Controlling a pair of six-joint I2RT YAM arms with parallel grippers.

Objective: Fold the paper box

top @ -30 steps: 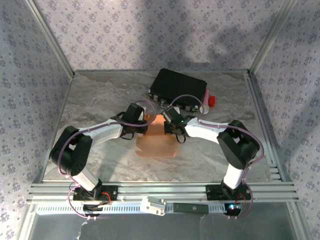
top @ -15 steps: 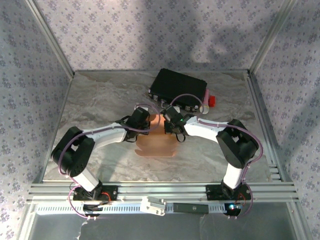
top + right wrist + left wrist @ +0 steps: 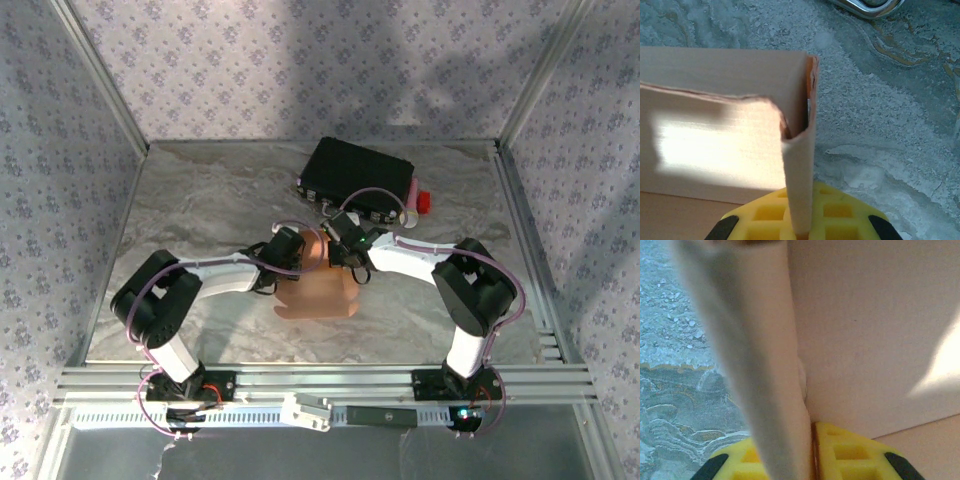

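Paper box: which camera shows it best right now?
Top external: it takes in the whole paper box, base and raised walls. Left wrist gives a blurred close-up of one wall; right wrist, a sharp folded corner.

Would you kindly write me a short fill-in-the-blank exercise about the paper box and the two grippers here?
1. The paper box on the table is ___ in colour.
2. Behind it lies a ___ hard case with metal latches.
3. The left gripper and the right gripper each have jaws ___ on the box's cardboard.
4. Both grippers' pads are ___.
Missing words: pink; black; shut; yellow.
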